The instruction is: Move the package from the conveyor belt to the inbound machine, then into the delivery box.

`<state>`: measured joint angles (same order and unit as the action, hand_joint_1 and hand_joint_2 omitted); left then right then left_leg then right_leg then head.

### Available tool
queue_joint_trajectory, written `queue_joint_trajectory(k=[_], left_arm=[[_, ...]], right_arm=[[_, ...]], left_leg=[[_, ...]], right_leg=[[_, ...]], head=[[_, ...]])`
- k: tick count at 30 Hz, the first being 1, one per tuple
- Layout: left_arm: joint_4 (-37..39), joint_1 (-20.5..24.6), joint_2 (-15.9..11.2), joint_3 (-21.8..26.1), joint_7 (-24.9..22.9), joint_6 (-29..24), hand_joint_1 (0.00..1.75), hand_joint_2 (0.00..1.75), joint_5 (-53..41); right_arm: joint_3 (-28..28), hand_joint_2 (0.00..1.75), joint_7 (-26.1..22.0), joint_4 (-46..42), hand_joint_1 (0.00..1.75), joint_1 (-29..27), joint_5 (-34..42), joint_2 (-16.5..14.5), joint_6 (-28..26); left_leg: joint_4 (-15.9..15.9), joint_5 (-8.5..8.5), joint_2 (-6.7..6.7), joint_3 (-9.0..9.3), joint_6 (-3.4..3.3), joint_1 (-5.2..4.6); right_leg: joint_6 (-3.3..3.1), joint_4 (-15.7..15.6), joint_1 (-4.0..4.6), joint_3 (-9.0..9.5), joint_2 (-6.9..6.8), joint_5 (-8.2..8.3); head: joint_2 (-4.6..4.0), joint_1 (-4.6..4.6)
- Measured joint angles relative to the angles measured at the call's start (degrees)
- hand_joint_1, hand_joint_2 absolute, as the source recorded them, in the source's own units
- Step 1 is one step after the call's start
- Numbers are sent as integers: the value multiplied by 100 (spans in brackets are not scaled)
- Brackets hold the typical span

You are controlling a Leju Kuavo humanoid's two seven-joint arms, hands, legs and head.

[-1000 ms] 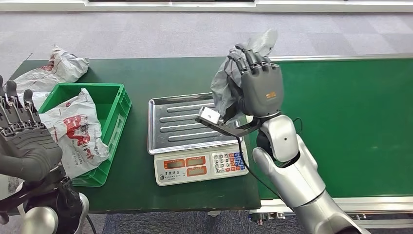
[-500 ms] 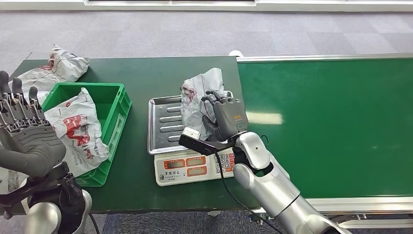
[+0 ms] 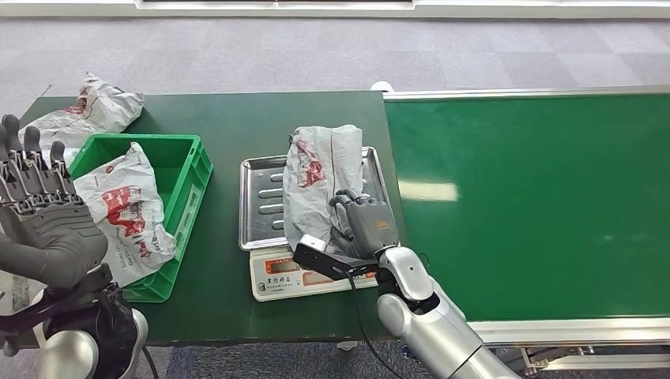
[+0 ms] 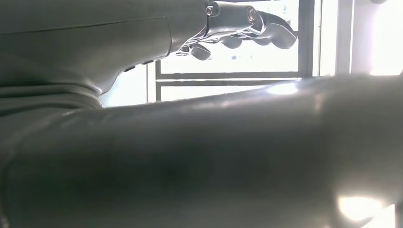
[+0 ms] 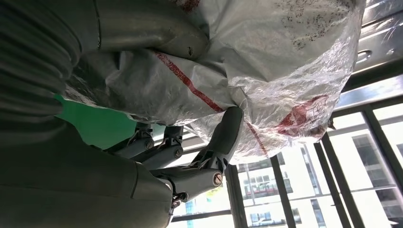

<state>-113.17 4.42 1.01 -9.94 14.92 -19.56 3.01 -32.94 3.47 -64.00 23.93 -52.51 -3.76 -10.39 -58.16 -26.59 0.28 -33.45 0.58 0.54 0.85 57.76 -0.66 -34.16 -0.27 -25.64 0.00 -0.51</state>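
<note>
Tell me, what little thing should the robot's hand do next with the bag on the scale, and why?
Probably let go: the package already lies on the scale's metal tray, yet the right hand has its fingers on it. Opening them would likely leave the package resting there by itself.

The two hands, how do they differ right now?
The right hand is low over the scale tray, fingers on the grey package. The left hand is raised beside the green crate, holding nothing, fingers straight and apart. Both are dark grey on silver arms.
</note>
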Motion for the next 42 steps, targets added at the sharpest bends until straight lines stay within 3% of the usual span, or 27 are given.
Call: queue_joint_trajectory(k=[2,4,8,15,20,27,33,37,39,41,42], left_arm=[[-6,-6,0,0,-1,2,0,0,-4],[-7,-8,0,0,-3,10,0,0,-28],[-16,-25,3,4,-3,17,0,0,-101],[-130,-157,15,81,91,-1,0,0,-103],[-203,-225,60,145,348,-274,0,0,-367],[-240,-251,106,153,381,-362,0,0,-405],[-242,-253,122,153,344,-465,0,0,1],[-225,-248,122,153,309,-300,0,0,173],[-213,-236,125,152,280,-251,0,87,66],[-197,-185,122,137,108,-114,0,175,-291],[-177,-132,108,112,-61,31,0,175,-583]], right_arm=[[0,175,13,0,3,-9,10,0,18],[1,175,76,-8,0,-25,48,0,94],[44,0,210,-194,0,-172,259,0,283],[345,0,47,-1598,0,-658,987,31,298],[509,0,-397,-2722,0,-992,1021,50,-348],[593,0,-500,-3364,0,-1191,955,84,-507],[619,0,-1380,-3845,0,-1320,212,144,-2259],[661,0,-1698,-4213,0,-1402,-19,173,-2789],[828,0,-2289,-4525,0,-1510,71,56,-2918],[1152,0,-3183,-4910,0,-1670,306,-201,-2958],[1341,0,-3598,-5093,0,-1754,433,-349,-2966]], left_leg=[[0,0,0,0,0,0],[0,0,0,0,0,0],[0,0,0,0,0,0],[0,-1,0,-11,0,0],[0,-4,1,-13,2,0],[0,-5,1,-12,5,0],[-1,-5,3,-10,6,0],[-1,-5,6,-10,6,-1],[-1,-5,5,-10,6,-1],[-1,-5,4,-11,6,-1],[-1,-5,3,-12,6,-1]], right_leg=[[0,0,0,0,0,0],[0,0,0,0,0,0],[0,0,0,0,0,0],[0,0,0,-13,0,-1],[-2,0,-1,-15,0,-2],[-3,-1,0,-14,0,-1],[-3,-1,0,-14,4,-1],[-3,-1,-1,-19,10,-1],[-3,-1,0,-20,9,-1],[-4,-1,1,-21,7,-2],[-4,-1,1,-20,5,-2]], head=[[0,1],[0,1],[0,1],[0,0],[0,0],[0,1],[0,0],[0,1],[0,1],[0,-1],[0,0]])
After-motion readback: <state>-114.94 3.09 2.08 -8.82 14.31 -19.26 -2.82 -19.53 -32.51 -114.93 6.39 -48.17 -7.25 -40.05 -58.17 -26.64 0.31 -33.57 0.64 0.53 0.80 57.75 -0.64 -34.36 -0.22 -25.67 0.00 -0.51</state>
